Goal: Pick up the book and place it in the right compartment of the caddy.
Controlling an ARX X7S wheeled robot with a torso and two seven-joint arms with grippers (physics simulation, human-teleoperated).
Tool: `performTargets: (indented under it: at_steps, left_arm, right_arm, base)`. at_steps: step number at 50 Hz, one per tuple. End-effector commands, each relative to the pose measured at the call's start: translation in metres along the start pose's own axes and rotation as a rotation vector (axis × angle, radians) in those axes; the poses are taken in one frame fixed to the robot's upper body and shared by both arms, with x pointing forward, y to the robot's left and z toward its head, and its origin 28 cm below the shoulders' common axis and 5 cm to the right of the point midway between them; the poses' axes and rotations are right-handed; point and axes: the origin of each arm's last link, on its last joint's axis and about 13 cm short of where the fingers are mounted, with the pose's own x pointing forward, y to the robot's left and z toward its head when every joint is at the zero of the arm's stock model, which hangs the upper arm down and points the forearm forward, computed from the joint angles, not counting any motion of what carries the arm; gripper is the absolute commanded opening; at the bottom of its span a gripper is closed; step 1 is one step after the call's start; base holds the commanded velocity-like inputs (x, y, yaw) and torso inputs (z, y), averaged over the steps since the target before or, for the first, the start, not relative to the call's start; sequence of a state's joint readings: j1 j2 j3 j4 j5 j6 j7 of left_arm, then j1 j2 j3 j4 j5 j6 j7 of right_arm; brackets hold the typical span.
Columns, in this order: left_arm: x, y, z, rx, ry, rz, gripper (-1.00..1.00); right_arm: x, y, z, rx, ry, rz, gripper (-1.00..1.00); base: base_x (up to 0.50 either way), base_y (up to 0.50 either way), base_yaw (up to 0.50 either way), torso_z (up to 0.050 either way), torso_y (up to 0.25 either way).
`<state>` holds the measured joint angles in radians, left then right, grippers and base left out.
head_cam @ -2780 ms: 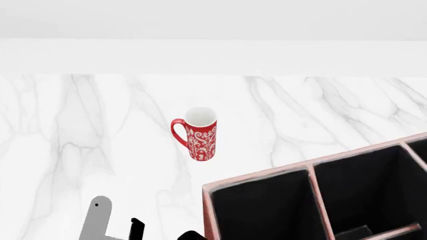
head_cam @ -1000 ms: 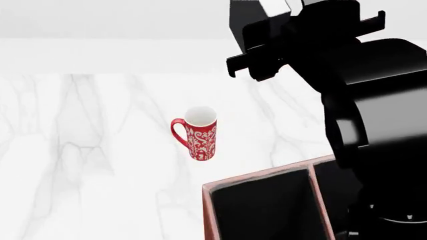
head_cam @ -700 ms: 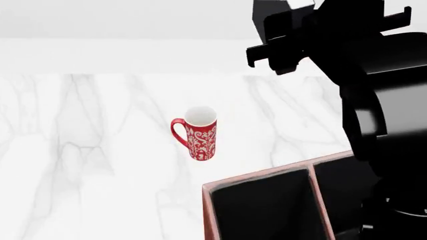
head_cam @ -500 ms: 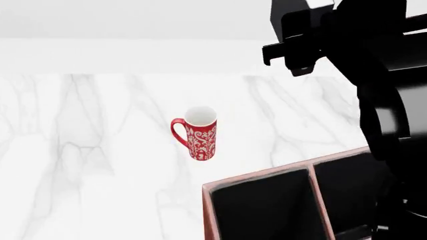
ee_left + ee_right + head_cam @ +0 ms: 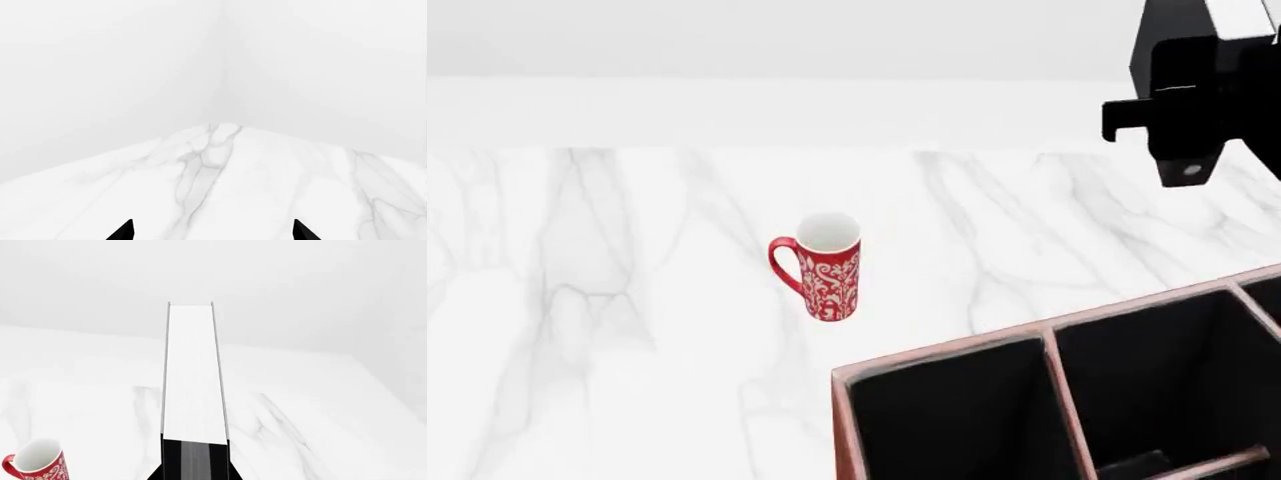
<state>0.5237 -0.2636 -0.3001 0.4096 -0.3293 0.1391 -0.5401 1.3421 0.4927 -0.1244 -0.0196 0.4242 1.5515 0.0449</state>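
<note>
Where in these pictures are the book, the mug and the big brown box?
book [image 5: 191,375], right wrist view, on its white page edges.
mug [image 5: 829,281], head view, on its red patterned side.
box [image 5: 941,349], head view, on the pale back rim of its left compartment.

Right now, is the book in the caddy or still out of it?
Out. The right gripper holds the book in the air above the marble; the caddy compartments in view look empty.

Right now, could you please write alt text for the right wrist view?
The book is clamped in the right gripper, its white page edges facing the camera. Below lies a white marble table, with a red-and-white patterned mug near one corner.
</note>
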Motion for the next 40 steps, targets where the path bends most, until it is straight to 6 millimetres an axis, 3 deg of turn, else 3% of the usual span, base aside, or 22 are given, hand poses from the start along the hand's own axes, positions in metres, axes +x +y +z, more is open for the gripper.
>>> performTargets:
  at_steps: [1, 23, 40]
  left_arm:
    - [0.0, 0.001, 0.001, -0.007, -0.005, 0.0, 1.0]
    - [-0.001, 0.0, 0.001, -0.011, -0.009, -0.006, 1.0]
    - [-0.002, 0.002, 0.002, -0.017, -0.019, 0.001, 1.0]
  right_arm:
    - [-0.017, -0.023, 0.0, 0.026, 0.012, -0.11, -1.0]
    - [-0.036, -0.051, -0.024, 0.092, 0.101, -0.247, -1.0]
    - [-0.034, -0.066, -0.034, 0.147, 0.167, -0.388, -1.0]
  base:
    - [0.0, 0.0, 0.0, 0.0, 0.0]
    - [0.0, 0.0, 0.0, 0.0, 0.001]
    - [0.0, 0.0, 0.0, 0.001, 0.002]
